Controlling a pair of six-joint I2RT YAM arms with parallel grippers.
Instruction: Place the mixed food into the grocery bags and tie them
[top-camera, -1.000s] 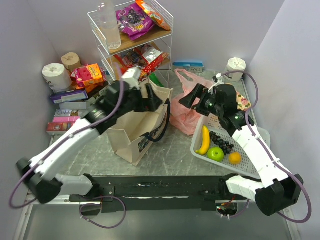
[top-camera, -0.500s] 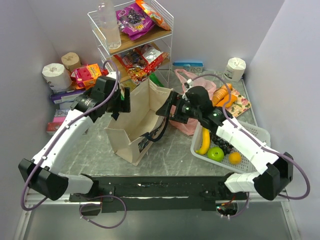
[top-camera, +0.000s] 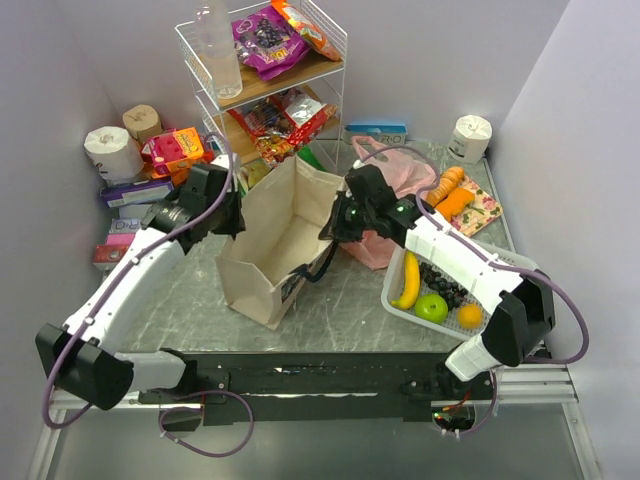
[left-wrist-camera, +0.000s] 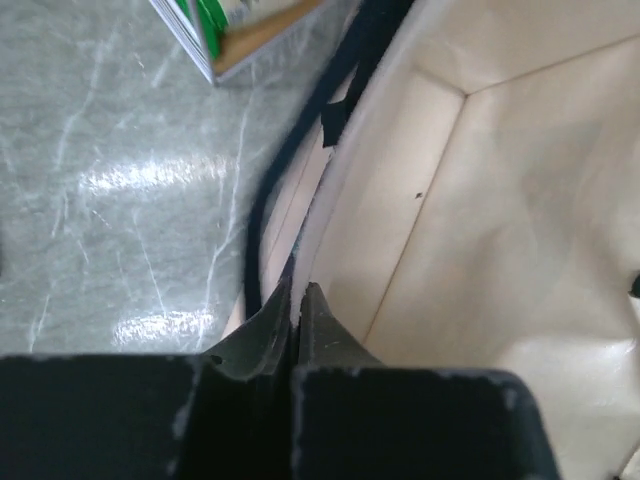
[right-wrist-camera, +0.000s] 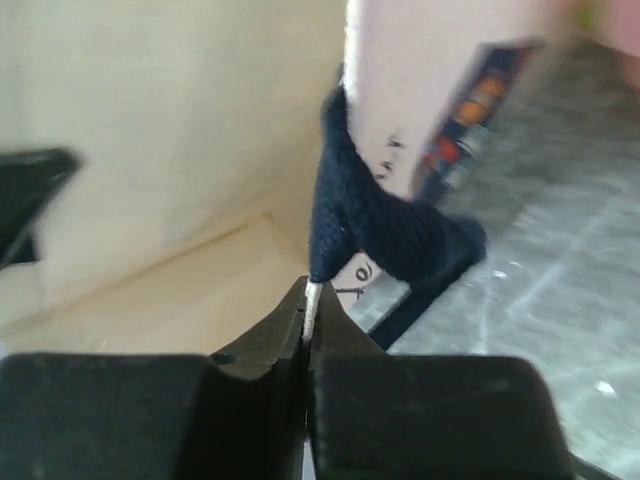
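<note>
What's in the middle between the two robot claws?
The open beige tote: the left claw and right claw pinch its opposite rims, seen from the top view.

White arms (top-camera: 120, 290); black joints (top-camera: 82, 375); purple cables (top-camera: 579, 320)

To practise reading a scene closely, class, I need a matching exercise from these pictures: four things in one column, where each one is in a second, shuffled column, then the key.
Things
1. beige canvas tote
2. yellow banana
3. pink plastic bag
4. clear plastic bottle

Places
A. on the top shelf of the white wire rack
B. inside the white perforated basket
C. pinched at its rim by the left gripper and the right gripper
D. slumped on the grey table between tote and basket

Pairs: 1-C, 2-B, 3-D, 4-A
</note>
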